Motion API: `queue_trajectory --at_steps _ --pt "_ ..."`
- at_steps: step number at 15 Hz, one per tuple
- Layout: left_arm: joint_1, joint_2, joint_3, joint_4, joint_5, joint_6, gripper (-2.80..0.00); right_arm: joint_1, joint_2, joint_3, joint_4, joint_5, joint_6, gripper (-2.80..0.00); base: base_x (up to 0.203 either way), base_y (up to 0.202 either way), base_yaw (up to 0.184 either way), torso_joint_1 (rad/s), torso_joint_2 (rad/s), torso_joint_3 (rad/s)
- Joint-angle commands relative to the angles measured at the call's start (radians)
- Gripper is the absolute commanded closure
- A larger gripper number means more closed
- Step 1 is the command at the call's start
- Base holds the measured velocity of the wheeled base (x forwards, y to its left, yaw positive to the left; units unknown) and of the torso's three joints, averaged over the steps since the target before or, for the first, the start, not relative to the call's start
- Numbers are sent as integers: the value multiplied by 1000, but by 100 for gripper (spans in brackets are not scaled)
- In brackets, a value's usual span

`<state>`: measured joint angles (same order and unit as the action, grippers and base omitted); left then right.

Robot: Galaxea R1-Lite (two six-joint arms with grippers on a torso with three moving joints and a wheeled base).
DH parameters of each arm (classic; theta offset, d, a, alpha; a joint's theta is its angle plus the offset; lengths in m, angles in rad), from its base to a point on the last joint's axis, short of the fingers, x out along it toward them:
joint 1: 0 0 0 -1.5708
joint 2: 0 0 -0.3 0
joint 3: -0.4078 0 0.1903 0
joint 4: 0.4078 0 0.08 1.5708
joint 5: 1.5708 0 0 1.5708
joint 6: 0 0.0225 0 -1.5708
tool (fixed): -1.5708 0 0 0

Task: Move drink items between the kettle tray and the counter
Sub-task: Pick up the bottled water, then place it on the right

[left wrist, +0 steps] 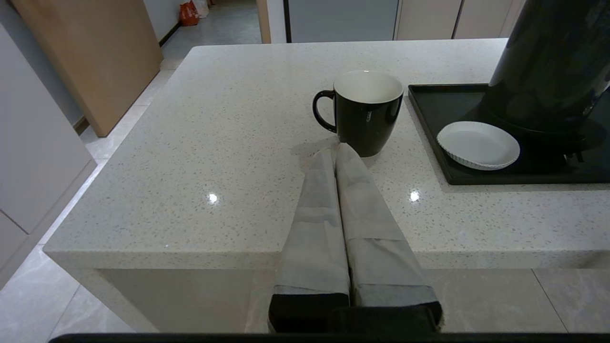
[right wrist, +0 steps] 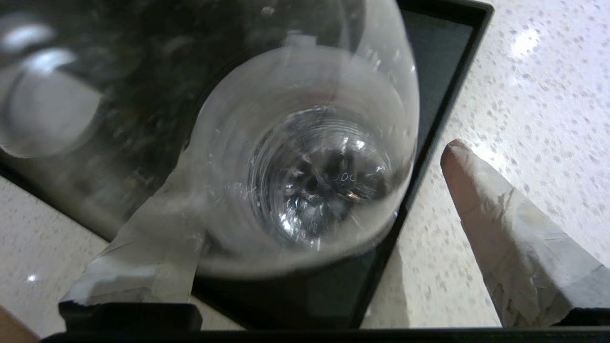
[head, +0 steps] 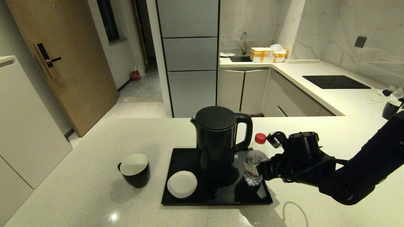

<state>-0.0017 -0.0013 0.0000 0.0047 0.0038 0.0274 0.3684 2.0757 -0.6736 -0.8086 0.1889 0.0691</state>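
The black kettle (head: pixel 217 142) stands on its base on the black kettle tray (head: pixel 176 197). The red-capped water bottle (head: pixel 254 162) stands upright on the tray's right side. My right gripper (head: pixel 265 168) is open around its lower part. In the right wrist view the bottle (right wrist: pixel 310 166) sits between the taped fingers (right wrist: pixel 495 224), nearer one finger and apart from the other. The black mug (head: pixel 135 170) stands on the counter (head: pixel 79 189) left of the tray. My left gripper (left wrist: pixel 336 150) is shut and empty over the counter's front edge, its tips well short of the mug (left wrist: pixel 367 112) and high above the counter.
A white coaster (head: pixel 182 184) lies on the tray's front left. The counter runs on behind to a black hob (head: pixel 334 81), another dark mug (head: pixel 390 108) at far right, and taped boxes (head: pixel 268 54) by the sink.
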Motion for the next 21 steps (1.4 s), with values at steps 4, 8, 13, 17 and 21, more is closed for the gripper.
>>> queue_trajectory --at_steps 4,8,13,17,21 --pt "0 0 0 0 1 0 0 1 40 -34 -8 -3 1 -280 0 0 0 0 0 0" --pt "0 0 0 0 1 0 0 -2 21 -18 -20 -2 9 0 0 0 0 0 0 0" --pt "0 0 0 0 1 0 0 -18 -68 19 -9 -5 11 0 0 0 0 0 0 0" --pt "0 0 0 0 1 0 0 -42 -163 35 51 -22 11 0 0 0 0 0 0 0" --pt "0 0 0 0 1 0 0 -209 -181 22 107 -159 5 0 0 0 0 0 0 0"
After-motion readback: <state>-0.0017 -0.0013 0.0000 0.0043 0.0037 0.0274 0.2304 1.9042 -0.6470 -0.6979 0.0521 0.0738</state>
